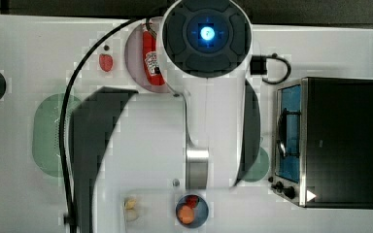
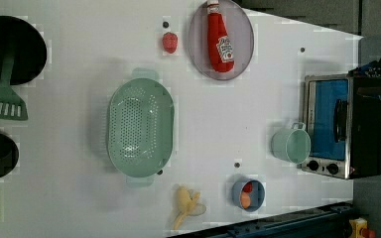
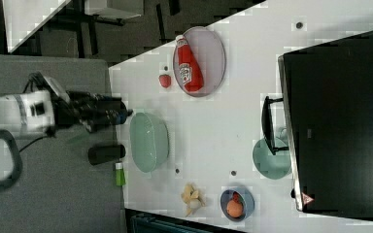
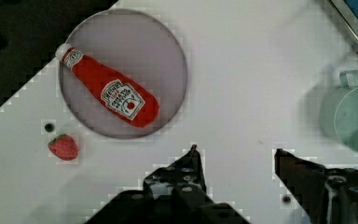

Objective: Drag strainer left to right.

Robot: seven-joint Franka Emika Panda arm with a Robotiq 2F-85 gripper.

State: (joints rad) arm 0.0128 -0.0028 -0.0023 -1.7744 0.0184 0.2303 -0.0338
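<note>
The strainer (image 2: 140, 126) is a pale mint-green oval colander with rows of holes and small tab handles. It rests on the white table, toward the left view's left. It also appears in the top view (image 1: 48, 136), partly behind the arm's cable, and in the right view (image 3: 148, 141). My gripper (image 4: 237, 154) is open with only bare table between its dark fingers (image 4: 192, 161). It hangs well above the tabletop, between the plate and the mug, apart from the strainer. In the right view the gripper (image 3: 119, 115) shows beside the strainer's rim.
A ketchup bottle (image 2: 219, 37) lies on a grey plate (image 2: 198, 54) with a strawberry (image 2: 169, 42) beside it. A mint mug (image 2: 291, 145) stands by the toaster oven (image 2: 342, 126). A banana (image 2: 186, 206) and a blue bowl (image 2: 248, 194) sit near one table edge. A black pan (image 2: 10, 47) and a spatula (image 2: 2, 101) lie beyond the strainer.
</note>
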